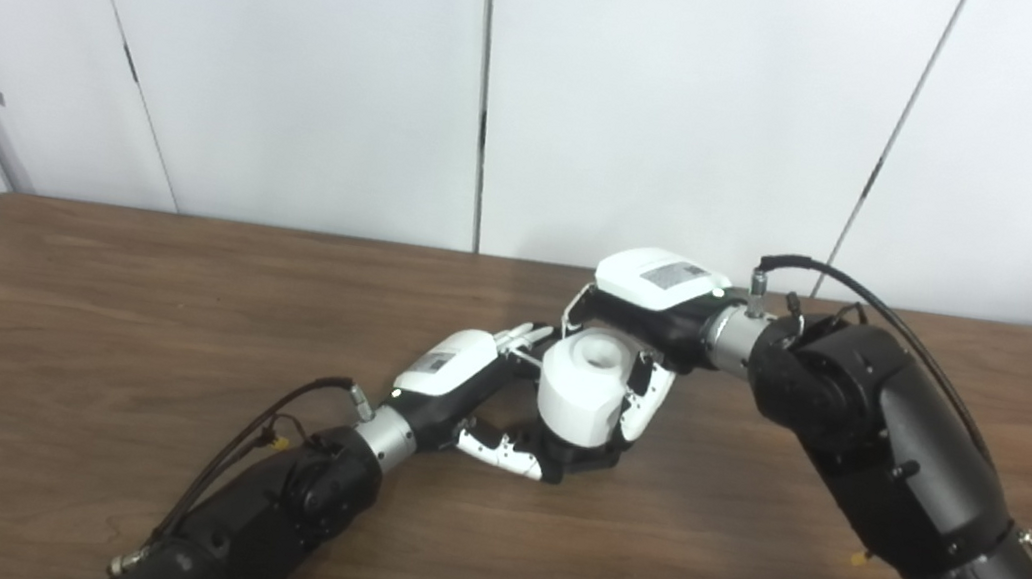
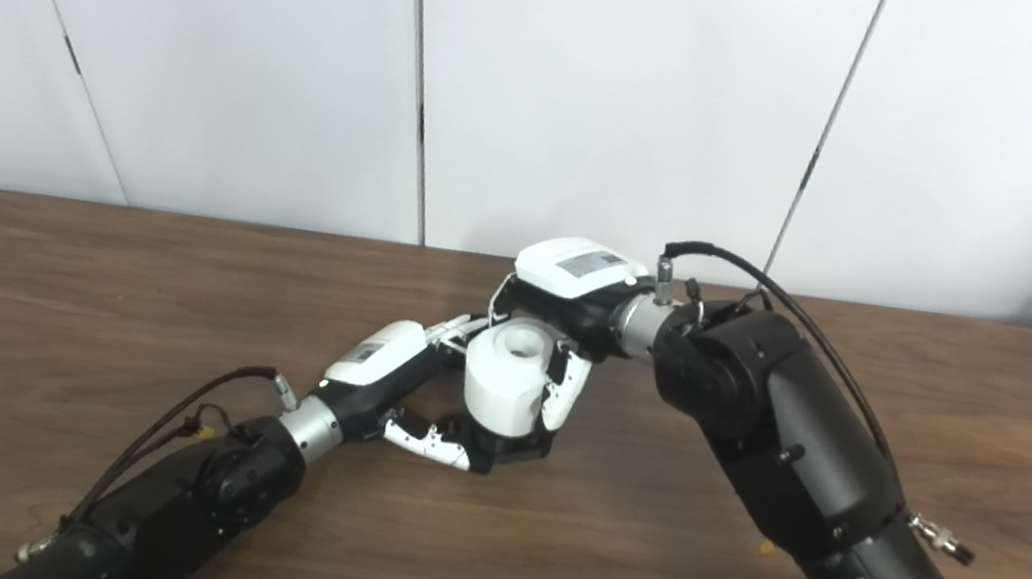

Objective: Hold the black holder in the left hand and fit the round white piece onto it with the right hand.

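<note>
The round white piece point(image 1: 585, 387) stands upright on the black holder point(image 1: 588, 458), which my left hand holds above the brown table point(image 1: 120, 305) near its middle. Only the holder's low front edge shows under the piece. My left hand point(image 1: 471, 394) reaches in from the left, its fingers point(image 1: 503, 451) curled around the holder's base. My right hand point(image 1: 650, 308) comes from the right and above, its fingers point(image 1: 646, 404) wrapped on the white piece's right side. The same scene shows in the right eye view, with the white piece point(image 2: 508, 379) between both hands.
White wall panels point(image 1: 307, 48) stand behind the table's far edge. A small yellow speck point(image 1: 860, 556) shows on my right forearm.
</note>
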Motion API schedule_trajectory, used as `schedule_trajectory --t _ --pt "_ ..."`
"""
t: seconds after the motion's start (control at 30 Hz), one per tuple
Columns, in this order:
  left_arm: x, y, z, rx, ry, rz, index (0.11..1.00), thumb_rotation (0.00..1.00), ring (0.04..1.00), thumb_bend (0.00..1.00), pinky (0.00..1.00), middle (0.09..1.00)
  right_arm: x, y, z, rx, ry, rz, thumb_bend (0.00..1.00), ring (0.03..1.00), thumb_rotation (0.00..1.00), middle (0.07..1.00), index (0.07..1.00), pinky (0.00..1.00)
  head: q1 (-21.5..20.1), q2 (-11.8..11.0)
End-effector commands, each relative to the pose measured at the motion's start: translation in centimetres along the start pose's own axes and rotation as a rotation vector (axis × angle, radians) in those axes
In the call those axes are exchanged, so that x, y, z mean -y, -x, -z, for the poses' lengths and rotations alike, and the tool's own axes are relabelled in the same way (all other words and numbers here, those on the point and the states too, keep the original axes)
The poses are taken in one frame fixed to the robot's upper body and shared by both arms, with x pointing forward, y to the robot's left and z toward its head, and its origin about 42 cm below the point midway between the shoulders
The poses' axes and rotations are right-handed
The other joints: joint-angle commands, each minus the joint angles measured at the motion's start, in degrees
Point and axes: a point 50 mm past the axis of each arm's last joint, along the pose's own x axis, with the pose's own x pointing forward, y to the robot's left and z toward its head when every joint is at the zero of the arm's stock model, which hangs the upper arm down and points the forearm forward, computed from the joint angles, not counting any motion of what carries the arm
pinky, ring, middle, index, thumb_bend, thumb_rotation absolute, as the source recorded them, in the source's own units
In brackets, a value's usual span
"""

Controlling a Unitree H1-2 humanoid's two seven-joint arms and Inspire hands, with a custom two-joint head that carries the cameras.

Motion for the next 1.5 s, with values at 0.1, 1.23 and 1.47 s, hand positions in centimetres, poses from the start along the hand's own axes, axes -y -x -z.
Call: schedule_trajectory --t 0.1,1.23,1.47 --pt "5.2 1.7 0.0 -0.042 -0.013 0.208 0.484 0.08 1.000 0.52 0.97 0.973 1.4 -0.2 -0.1 0.002 0.018 0.071 0.53 0.815 0.14 0.764 0.482 0.91 0.11 0.12" --pt "5.0 1.5 -0.1 -0.043 -0.012 0.206 0.484 0.08 1.000 0.52 0.97 0.971 0.5 -0.5 -0.2 0.024 0.106 -0.041 0.53 0.819 0.15 0.763 0.483 0.88 0.82 0.99" --pt "4.9 1.3 -0.3 -0.044 -0.008 0.202 0.484 0.08 1.000 0.52 0.96 0.971 1.4 0.3 -0.3 0.028 0.152 -0.091 0.53 0.816 0.14 0.759 0.484 0.88 1.00 1.05"
